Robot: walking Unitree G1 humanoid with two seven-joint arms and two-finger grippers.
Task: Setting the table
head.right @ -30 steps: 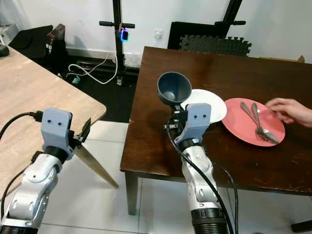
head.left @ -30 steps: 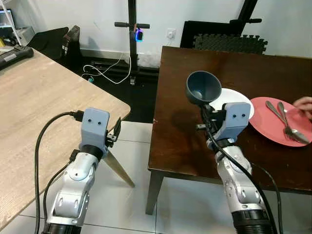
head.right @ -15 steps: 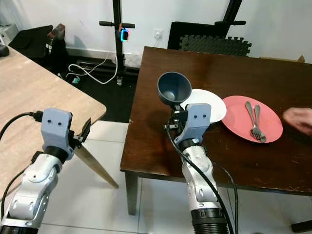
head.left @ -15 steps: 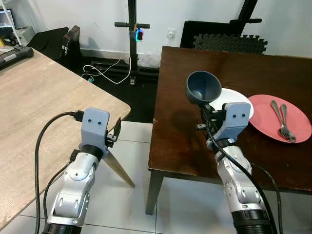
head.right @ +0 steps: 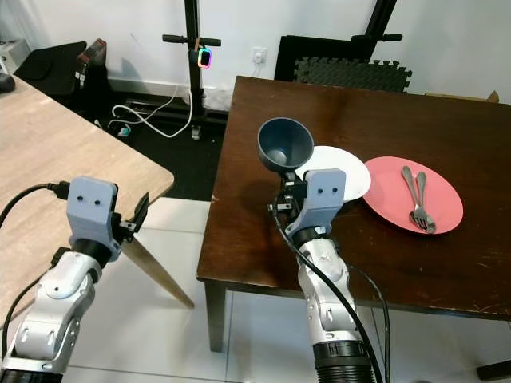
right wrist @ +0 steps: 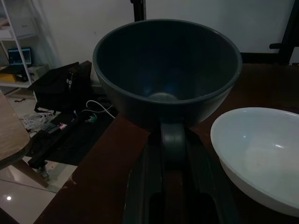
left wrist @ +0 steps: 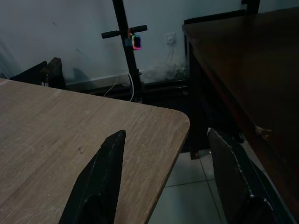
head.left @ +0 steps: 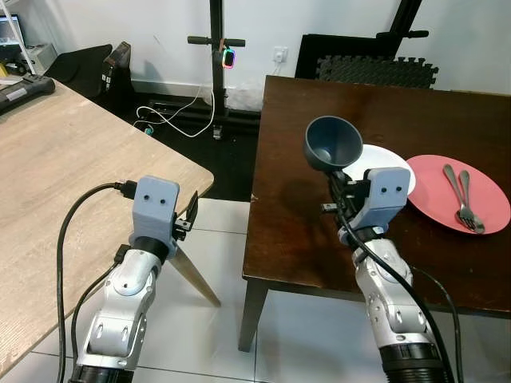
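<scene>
My right gripper (head.left: 338, 171) is shut on the handle of a dark blue cup (head.left: 333, 143), holding it tilted above the dark wooden table (head.left: 295, 231) near its left front part. Just right of the cup a white bowl stands on the table. Further right sits a pink plate (head.left: 443, 199) carrying a fork and spoon (head.left: 463, 197). In the right wrist view the cup (right wrist: 167, 70) fills the middle above the fingers, with the white bowl (right wrist: 257, 154) beside it. My left gripper (left wrist: 163, 177) is open with nothing in it, held over the corner of a light wooden table (head.left: 48, 183).
A black scooter (head.left: 217, 64) leans on the back wall with cables (head.left: 172, 120) on the floor beside it. Black foam mats (head.left: 375, 70) stand behind the dark table. White tiled floor (head.left: 215, 319) runs between the two tables.
A person's hand that was at the pink plate has pulled away to the right and left the picture. The fork and spoon now lie together on that plate. Both my arms stayed still.
</scene>
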